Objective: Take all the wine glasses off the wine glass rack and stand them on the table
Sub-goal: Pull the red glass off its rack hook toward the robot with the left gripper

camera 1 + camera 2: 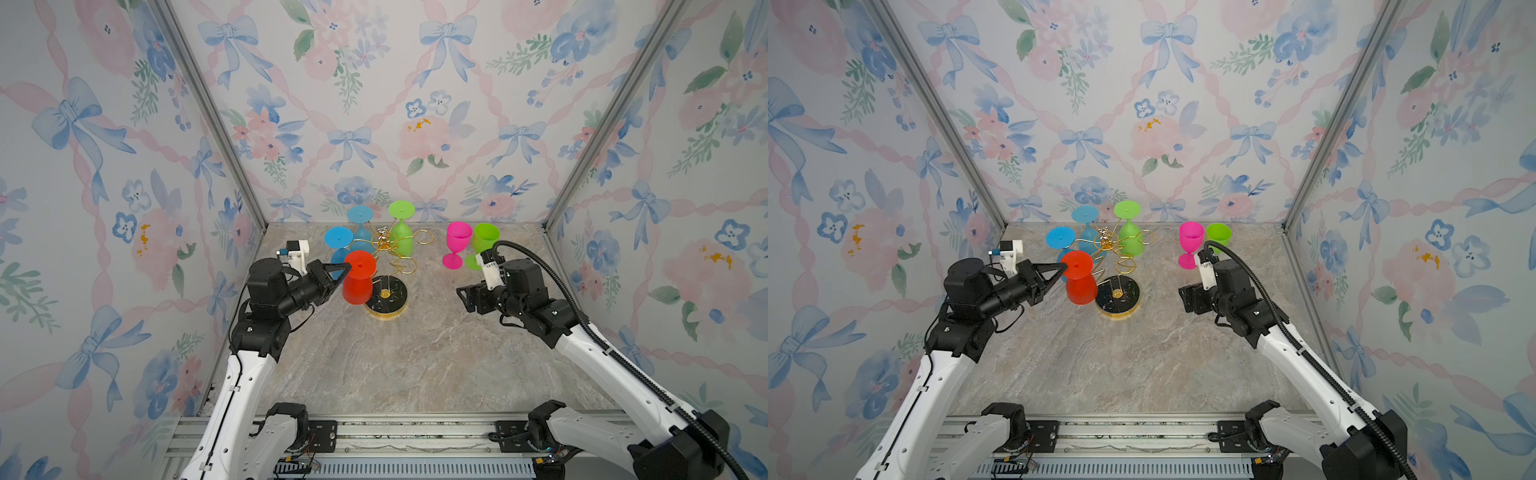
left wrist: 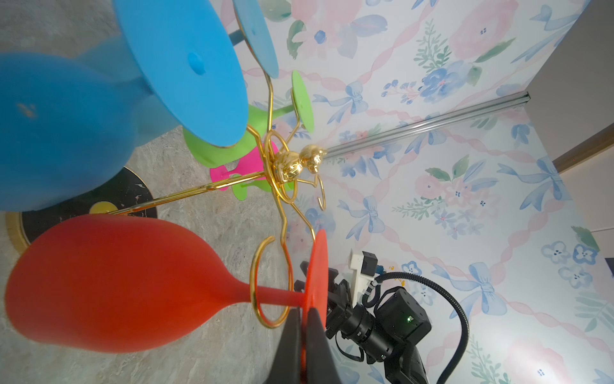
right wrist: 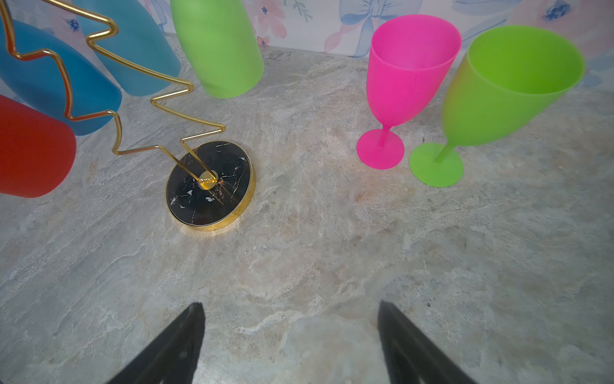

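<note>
1. Red wine glass [image 1: 358,282] hangs bowl-down on the wine glass rack [image 1: 395,300], on the arm nearest the left arm. Its stem sits inside a gold loop [image 2: 253,289] with the foot above it. The bowl looks clear of the desk [image 1: 415,353].
2. Left gripper [image 2: 303,311]: jaws clamped edge-on on the rim of the red foot. It's a thin pinch, nothing around the stem.
3. My read: gripped but not yet off. The stem has to slide out through the loop's open side.
4. Risk: with a pinch on a flat disc edge, the glass can pivot or slip once the loop stops carrying it. The bowl is the heavy end.
5. Risk: an off-axis pull snags the stem on the wire and drags the rack. Nothing holds the rack, so it could skid or tip.
6. Risk: a blue wine glass [image 2: 83,116] hangs just beside the red one, and a swing would knock it. A hanging green glass [image 3: 219,46] is on a far arm.
7. Right gripper [image 3: 289,304]: jaws apart, empty, well above the desk off to the right of the base, not bracing the rack.
8. Pink wine glass [image 3: 412,73] and standing green glass [image 3: 511,86] are upright on the desk, well apart from the rack.
</note>
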Action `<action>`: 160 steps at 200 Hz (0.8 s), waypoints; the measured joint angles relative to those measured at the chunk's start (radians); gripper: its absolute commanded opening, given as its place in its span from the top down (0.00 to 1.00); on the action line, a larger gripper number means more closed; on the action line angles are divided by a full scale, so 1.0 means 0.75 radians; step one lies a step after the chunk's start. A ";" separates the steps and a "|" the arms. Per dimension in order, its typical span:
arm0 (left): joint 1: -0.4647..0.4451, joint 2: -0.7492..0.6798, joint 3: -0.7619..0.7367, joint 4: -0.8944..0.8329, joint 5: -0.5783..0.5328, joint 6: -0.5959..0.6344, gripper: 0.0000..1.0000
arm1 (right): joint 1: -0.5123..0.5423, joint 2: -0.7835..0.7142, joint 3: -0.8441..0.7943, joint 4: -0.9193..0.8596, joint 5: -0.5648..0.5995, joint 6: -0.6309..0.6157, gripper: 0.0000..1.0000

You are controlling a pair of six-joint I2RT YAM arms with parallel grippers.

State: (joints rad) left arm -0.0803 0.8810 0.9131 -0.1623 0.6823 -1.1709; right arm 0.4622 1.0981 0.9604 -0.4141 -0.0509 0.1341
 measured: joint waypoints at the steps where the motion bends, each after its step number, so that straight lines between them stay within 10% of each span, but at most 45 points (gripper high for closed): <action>1: 0.000 0.000 0.000 -0.001 -0.002 -0.002 1.00 | 0.000 0.000 0.000 0.000 0.000 0.000 0.16; 160: -0.041 -0.054 0.014 -0.005 -0.230 -0.261 1.00 | 0.006 -0.001 -0.022 0.002 0.019 0.006 0.16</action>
State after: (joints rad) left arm -0.1112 0.8402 0.9237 -0.1658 0.5095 -1.3670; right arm 0.4667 1.0977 0.9436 -0.4129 -0.0368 0.1383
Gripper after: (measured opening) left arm 0.050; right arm 0.840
